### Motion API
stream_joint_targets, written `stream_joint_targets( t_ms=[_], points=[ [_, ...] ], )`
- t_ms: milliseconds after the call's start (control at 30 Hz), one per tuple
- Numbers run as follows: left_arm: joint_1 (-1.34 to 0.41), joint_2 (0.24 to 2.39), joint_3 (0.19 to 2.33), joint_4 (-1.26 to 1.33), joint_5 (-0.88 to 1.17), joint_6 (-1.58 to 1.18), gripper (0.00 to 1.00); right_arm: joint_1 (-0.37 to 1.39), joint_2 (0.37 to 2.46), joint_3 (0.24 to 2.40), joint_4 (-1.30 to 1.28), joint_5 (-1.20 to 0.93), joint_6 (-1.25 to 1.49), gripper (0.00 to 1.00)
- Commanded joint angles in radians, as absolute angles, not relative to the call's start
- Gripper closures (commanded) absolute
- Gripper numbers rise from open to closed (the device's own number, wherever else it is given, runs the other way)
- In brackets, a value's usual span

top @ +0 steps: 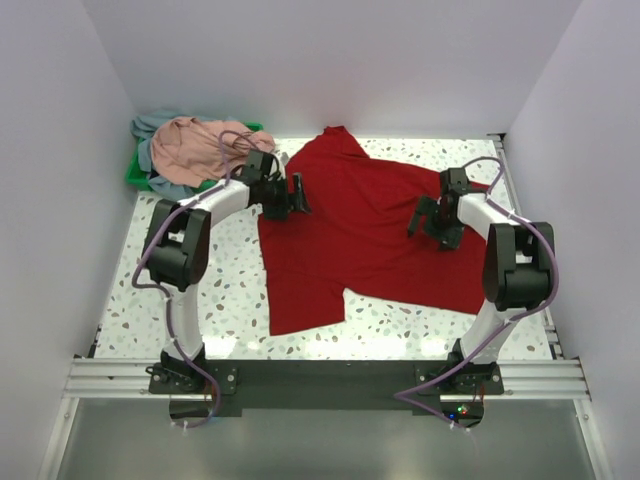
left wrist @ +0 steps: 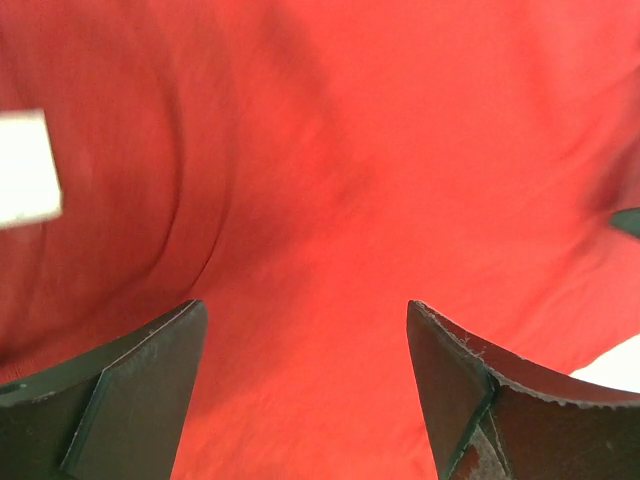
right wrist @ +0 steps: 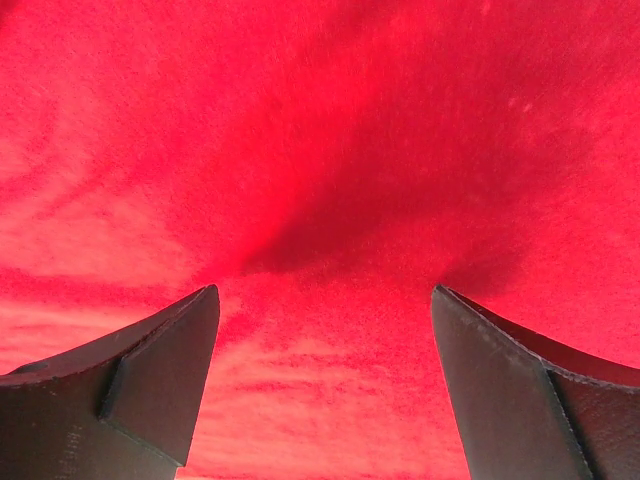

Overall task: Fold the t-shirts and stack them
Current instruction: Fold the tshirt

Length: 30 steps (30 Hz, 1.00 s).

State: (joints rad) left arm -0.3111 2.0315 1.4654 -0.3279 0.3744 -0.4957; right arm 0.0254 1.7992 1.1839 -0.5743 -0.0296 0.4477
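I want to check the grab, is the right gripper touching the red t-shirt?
Cannot tell. The right wrist view shows the right gripper open over the red t-shirt, but neither contact nor gap is plain.

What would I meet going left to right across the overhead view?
First the pink shirt → left claw → right claw. The red shirt spreads beneath both claws, so it has no single place in the order.
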Motion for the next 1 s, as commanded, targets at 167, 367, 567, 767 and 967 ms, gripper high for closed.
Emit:
stream_joint_targets(
  t_ms=[167, 367, 567, 767, 967],
  points=[
    [-0.307, 2.089, 1.417, -0.374, 0.318, -0.508, 0.14, 0.049, 1.789, 1.128, -0.509, -0.071, 0.480, 0.11],
    [-0.285, 2.151, 1.479, -0.431, 0.236, -0.466, 0.14, 0.049, 1.809, 1.104, -0.514, -0.100, 0.479, 0.11],
    [-0.273, 2.236, 1.621, -0.465, 0.204, -0.427, 0.14, 0.049, 1.841, 1.120, -0.525, -0.127, 0.479, 0.10],
    [-0.267, 2.335, 1.785, -0.514, 0.164, -0.397, 0.14, 0.049, 1.922, 1.186, -0.541, -0.176, 0.479, 0.10],
    [-0.267, 2.329, 1.896, -0.491, 0.170, -0.376, 0.14, 0.049, 1.959, 1.265, -0.563, -0.218, 0.471, 0.11]
  ],
)
